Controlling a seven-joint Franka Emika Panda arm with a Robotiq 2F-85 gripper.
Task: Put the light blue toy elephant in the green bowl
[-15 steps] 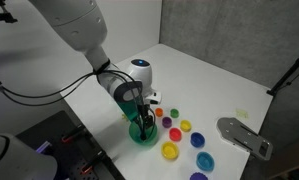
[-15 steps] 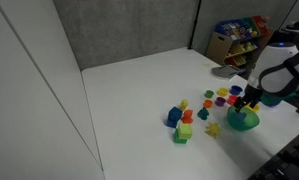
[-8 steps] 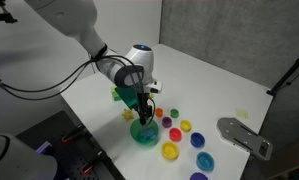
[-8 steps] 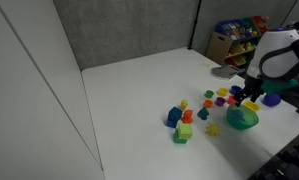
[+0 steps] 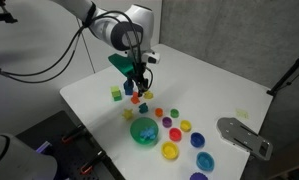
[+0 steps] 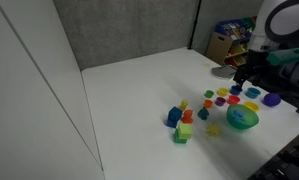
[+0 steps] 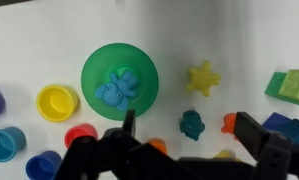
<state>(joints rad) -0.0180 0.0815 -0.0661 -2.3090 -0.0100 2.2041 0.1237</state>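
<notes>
The light blue toy elephant (image 7: 116,88) lies inside the green bowl (image 7: 92,66) in the wrist view. The bowl also shows in both exterior views (image 5: 144,131) (image 6: 241,119), with a pale blue shape (image 5: 146,130) inside it. My gripper (image 7: 189,128) is open and empty, raised well above the table, with the bowl off to its upper left in the wrist view. In an exterior view the gripper (image 5: 139,82) hangs above the toys, up and away from the bowl.
A yellow star toy (image 7: 202,77), a teal figure (image 7: 192,124) and an orange figure (image 7: 230,122) lie beside the bowl. Small bowls: yellow (image 7: 57,101), red (image 7: 80,135), blue (image 7: 5,143). Green and blue blocks (image 7: 290,87) at right. A grey pad (image 5: 241,135) lies near the table edge.
The gripper has lifted up and away from the green bowl, leaving the light blue elephant inside it. The arm rose and swung back over the table.
</notes>
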